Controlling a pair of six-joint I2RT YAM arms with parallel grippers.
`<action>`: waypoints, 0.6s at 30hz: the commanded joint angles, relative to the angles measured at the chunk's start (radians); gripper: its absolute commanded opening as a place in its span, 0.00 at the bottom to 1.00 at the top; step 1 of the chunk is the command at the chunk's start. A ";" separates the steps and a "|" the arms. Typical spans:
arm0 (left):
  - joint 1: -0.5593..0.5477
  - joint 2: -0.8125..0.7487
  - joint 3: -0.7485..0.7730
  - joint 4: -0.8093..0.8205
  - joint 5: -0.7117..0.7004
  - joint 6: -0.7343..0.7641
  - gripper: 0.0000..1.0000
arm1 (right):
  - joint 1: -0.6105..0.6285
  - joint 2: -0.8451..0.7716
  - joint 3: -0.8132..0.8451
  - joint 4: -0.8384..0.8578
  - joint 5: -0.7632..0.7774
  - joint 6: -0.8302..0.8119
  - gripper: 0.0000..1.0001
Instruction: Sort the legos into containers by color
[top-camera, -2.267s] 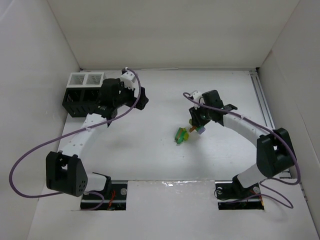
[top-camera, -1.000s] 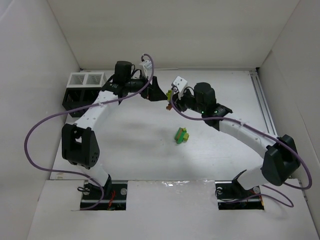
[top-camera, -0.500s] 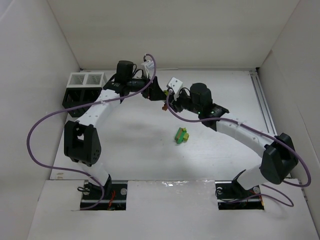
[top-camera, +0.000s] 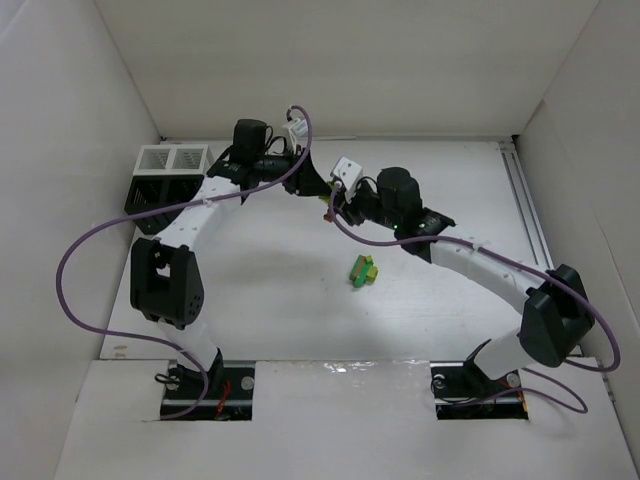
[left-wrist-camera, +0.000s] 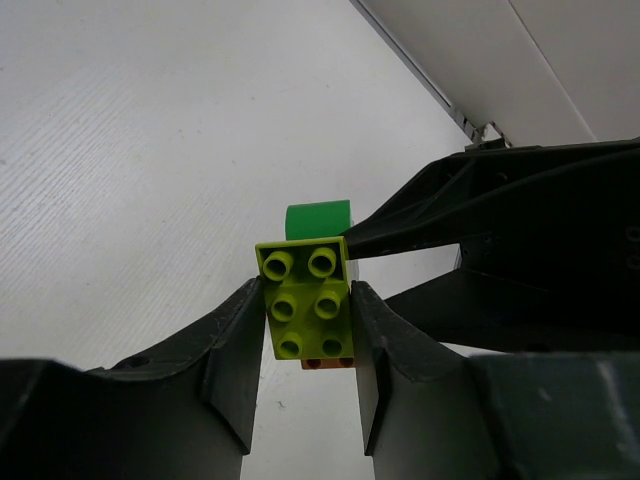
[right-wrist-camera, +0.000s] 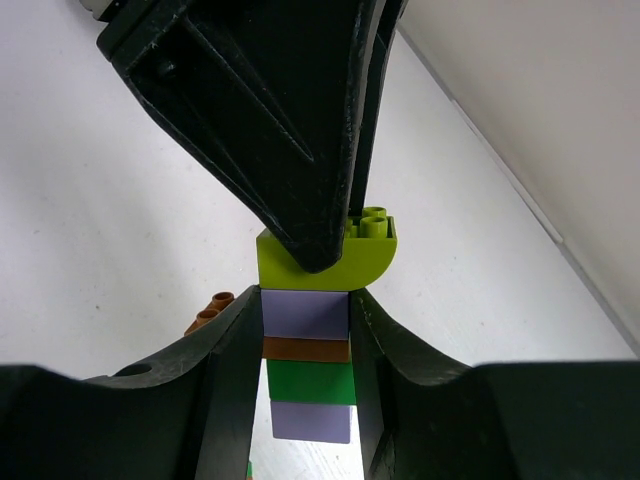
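Note:
A stack of legos (right-wrist-camera: 308, 350) in lilac, orange-brown, green and lilac hangs above the table between the two arms. My right gripper (right-wrist-camera: 305, 300) is shut on its sides. A yellow-green lego (right-wrist-camera: 325, 262) caps the stack, and my left gripper (left-wrist-camera: 305, 292) is shut on that yellow-green lego (left-wrist-camera: 304, 305), pads touching both sides. In the top view the left gripper (top-camera: 316, 190) and right gripper (top-camera: 338, 200) meet tip to tip. A loose green and yellow-green lego clump (top-camera: 362, 270) lies on the table. The containers (top-camera: 165, 160) stand at the far left.
White walls close in the table on the left, back and right. A metal rail (top-camera: 527, 215) runs along the right edge. Purple cables loop off both arms. An orange studded piece (right-wrist-camera: 208, 313) juts out left of the held stack.
The left gripper's jaws have closed from wide open onto the yellow-green lego on the stack. The left gripper has shifted right and the right gripper left; the right grip is unchanged.

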 joint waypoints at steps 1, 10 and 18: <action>-0.009 -0.012 0.042 0.035 0.039 0.014 0.03 | 0.011 -0.028 0.017 0.101 -0.001 0.002 0.00; 0.028 -0.043 0.072 0.081 0.007 -0.038 0.00 | -0.020 -0.119 -0.140 0.101 -0.001 -0.019 0.00; 0.152 -0.098 0.112 0.101 -0.107 -0.049 0.00 | -0.073 -0.168 -0.244 0.092 -0.001 -0.019 0.00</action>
